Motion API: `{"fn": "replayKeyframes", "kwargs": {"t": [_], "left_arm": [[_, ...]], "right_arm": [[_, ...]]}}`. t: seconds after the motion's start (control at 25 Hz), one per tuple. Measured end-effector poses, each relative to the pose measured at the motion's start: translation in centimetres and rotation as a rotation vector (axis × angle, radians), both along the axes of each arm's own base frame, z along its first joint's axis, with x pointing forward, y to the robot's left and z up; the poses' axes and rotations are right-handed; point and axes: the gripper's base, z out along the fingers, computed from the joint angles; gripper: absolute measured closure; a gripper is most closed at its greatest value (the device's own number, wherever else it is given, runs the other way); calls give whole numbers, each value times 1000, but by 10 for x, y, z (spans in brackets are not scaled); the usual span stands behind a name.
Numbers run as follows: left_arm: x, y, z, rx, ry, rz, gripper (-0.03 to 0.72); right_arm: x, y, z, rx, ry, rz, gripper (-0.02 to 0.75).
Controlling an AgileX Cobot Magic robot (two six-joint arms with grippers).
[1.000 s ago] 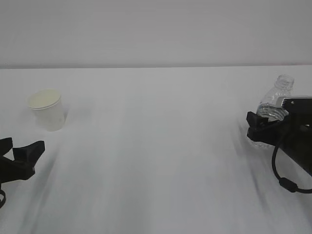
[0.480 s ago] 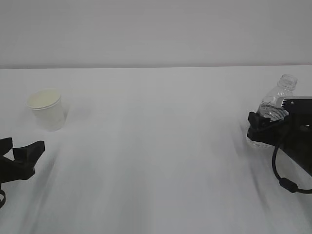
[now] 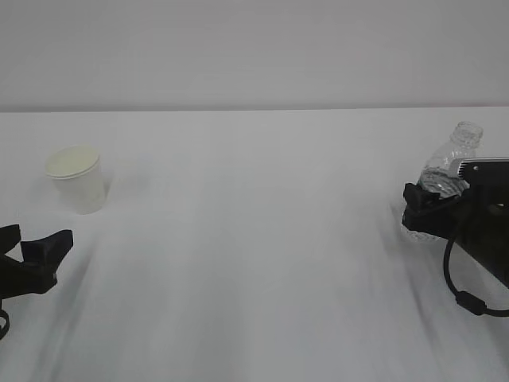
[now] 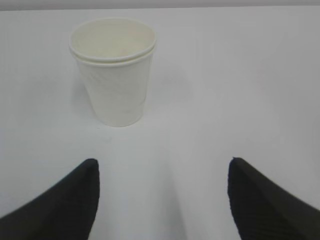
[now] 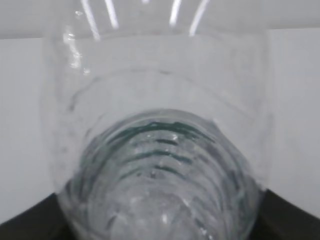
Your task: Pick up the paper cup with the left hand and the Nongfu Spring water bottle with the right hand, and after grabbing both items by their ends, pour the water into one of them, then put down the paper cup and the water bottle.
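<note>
The left hand (image 4: 160,200) holds its jaws wide, nothing between them — the paper cup (image 4: 114,70) stands upright ahead, apart. The right hand (image 3: 429,208) appears clamped on the tilted water bottle (image 3: 449,163) — at the bench's (image 3: 254,239) right edge.

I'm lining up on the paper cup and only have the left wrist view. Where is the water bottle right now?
Observer: The water bottle is at the far right of the table, well apart from the paper cup.
Operator: Does the right tool have it?
Observer: Yes, the right tool is closed around the bottle's lower body.
Operator: Is it standing straight?
Observer: No, it leans, with the neck tipped to the right in the exterior view.
</note>
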Motion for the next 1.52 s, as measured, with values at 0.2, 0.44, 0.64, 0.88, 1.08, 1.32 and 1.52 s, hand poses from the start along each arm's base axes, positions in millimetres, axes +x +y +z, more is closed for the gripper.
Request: {"fn": "replayKeyframes", "kwargs": {"t": [0.2,0.44,0.64,0.88,1.08,1.32,1.52], "left_arm": [[0,0,0,0,0,0,111],[0,0,0,0,0,0,112],[0,0,0,0,0,0,112],[0,0,0,0,0,0,112],[0,0,0,0,0,0,120],[0,0,0,0,0,0,123],[0,0,0,0,0,0,131]], "right_arm": [[0,0,0,0,0,2,277],[0,0,0,-14,-2,8,279],[-1,1,0,-46,-4,21,279],[-8,0,-2,-100,-6,38,279],[-9,0,-2,-113,-10,40,279],[-11,0,-3,-118,-6,42,279],[-21,-1,3,-127,17,40,279]]}}
